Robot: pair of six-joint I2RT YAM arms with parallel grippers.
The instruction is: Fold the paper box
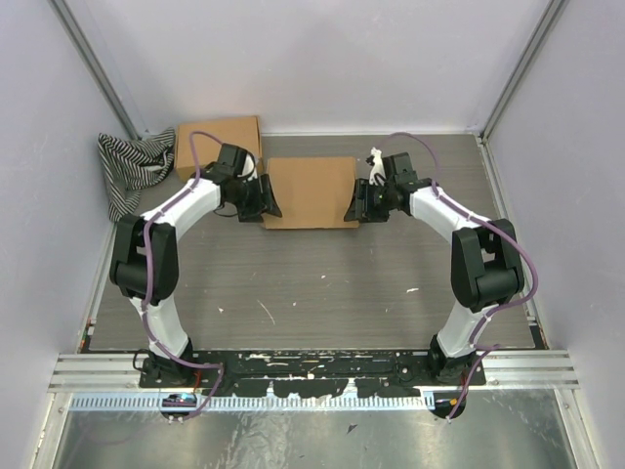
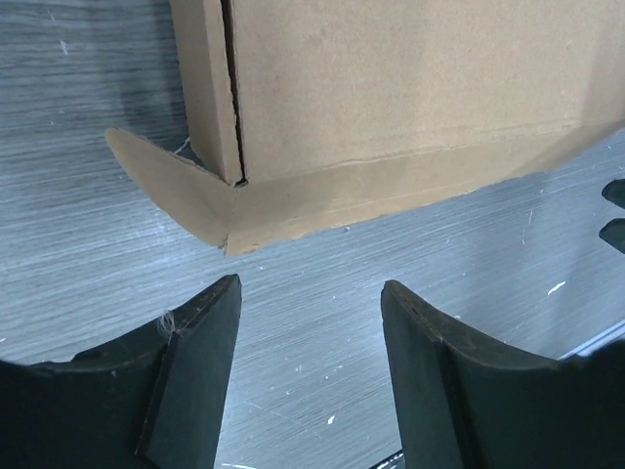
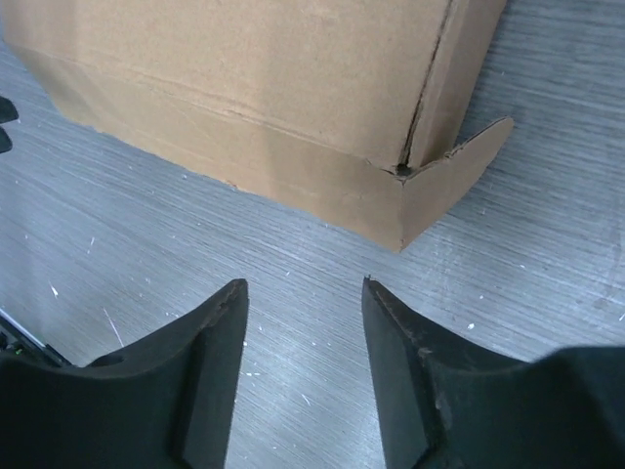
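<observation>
Striped cloth point(image 1: 132, 166) and a second cardboard box point(image 1: 220, 140) sit far left at the back of the grey surface point(image 1: 322, 283). Left hand point(image 2: 311, 322) is wide open, holding nothing, just short of the left near corner of the paper box point(image 1: 311, 191), which lies folded shut mid-back between both hands. Right hand point(image 3: 305, 322) is also open and empty, just off the right near corner, where a small flap sticks out.

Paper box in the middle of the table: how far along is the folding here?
Mostly done, it seems: the plain brown cardboard paper box already stands as a shallow closed box. In hand: nothing gripped; the left gripper and right gripper are open, one at each end. Still to do: the left corner flap and right corner flap stick out, probably to tuck in.
</observation>
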